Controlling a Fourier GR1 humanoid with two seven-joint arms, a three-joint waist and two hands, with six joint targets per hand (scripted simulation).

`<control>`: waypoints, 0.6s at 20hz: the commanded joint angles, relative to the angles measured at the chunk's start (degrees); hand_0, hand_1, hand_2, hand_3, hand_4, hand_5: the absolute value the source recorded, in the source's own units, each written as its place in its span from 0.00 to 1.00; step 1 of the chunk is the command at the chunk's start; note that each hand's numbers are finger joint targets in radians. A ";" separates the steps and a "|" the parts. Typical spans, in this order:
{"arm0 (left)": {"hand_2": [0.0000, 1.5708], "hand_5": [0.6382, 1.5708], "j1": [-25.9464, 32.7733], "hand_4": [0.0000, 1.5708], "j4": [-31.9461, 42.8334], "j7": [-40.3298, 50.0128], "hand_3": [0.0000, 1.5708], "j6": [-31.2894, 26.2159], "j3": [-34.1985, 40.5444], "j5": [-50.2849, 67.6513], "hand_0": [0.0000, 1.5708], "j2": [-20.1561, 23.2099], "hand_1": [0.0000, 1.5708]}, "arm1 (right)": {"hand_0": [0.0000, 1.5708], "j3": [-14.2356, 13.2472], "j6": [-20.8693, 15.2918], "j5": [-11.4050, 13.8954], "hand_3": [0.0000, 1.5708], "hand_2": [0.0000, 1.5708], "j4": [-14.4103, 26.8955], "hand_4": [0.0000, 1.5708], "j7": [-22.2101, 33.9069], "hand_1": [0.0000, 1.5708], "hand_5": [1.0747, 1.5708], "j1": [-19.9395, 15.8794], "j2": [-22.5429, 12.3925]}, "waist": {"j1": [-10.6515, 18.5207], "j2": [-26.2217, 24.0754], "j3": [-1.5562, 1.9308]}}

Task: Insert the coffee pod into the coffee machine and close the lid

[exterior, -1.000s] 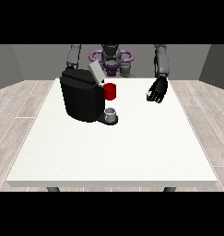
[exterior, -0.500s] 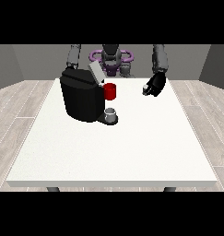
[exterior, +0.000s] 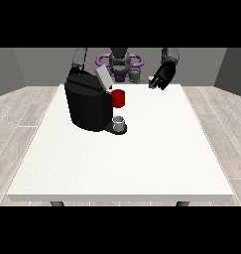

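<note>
The bulky black coffee machine (exterior: 88,105) stood at the left, its grey lid (exterior: 102,78) raised. At the view's right, the black hand (exterior: 161,77) pinched a small grey coffee pod (exterior: 151,82); carrying it level toward the opening seemed wise.

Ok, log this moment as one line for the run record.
hand at the view's right: raised at far table edge, small grey thing at its fingers | black coffee machine: lid up | red thing at the machine | other hand: hidden
</note>
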 commanded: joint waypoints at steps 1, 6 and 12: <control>0.89 1.00 -3.89 0.38 -2.54 6.60 0.85 -2.88 -0.48 0.14 0.89 -4.67 0.89 | 0.00 -1.67 1.30 -2.10 0.00 0.00 1.71 0.00 -3.00 0.00 1.00 -0.43 -0.18 | 0.11 -0.83 0.02; 0.86 1.00 -10.51 0.38 -2.01 7.22 0.84 -6.40 1.40 0.10 0.85 -1.02 0.85 | 0.00 0.02 1.62 -1.32 0.00 0.00 -0.42 0.00 -3.18 0.00 1.00 -1.44 0.53 | -3.12 0.60 0.01; 0.81 1.00 -15.82 0.32 -0.59 10.95 0.82 -7.62 6.85 3.92 0.78 -1.85 0.78 | 0.00 -1.05 -0.56 -1.08 0.00 0.00 -2.46 0.00 -0.42 0.00 1.00 -5.29 0.56 | -4.13 3.16 -0.01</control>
